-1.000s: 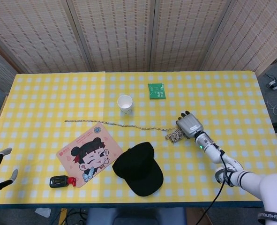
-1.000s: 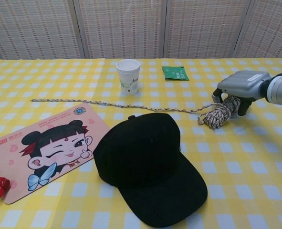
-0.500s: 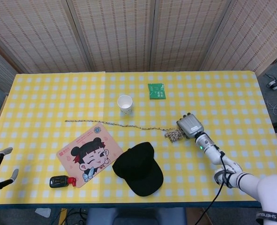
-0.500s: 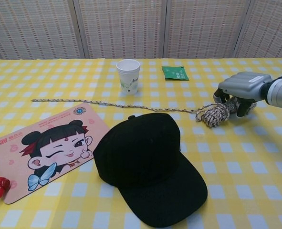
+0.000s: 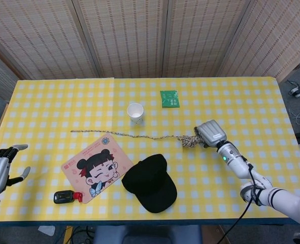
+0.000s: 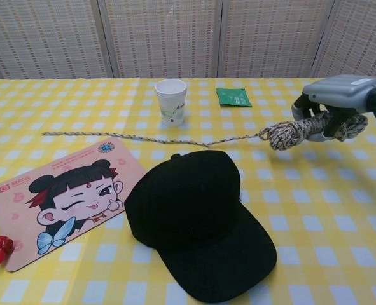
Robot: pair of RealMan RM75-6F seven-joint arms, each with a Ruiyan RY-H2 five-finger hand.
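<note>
Rope hangs bunched in the right hand, at three o'clock from the cup, its tail trailing flat toward nine. Best lift slowly, clearing the cap. Left hand moves forward, fingers spread.

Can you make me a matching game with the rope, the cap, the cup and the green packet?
Things:
1. rope
2. black cap
3. paper cup
4. green packet

Places or states:
A. standing upright, open end up
B. bunched end held by the right hand
C. lying flat near the table's far edge
D. resting beside the cartoon mouse pad

Pairs: 1-B, 2-D, 3-A, 4-C
</note>
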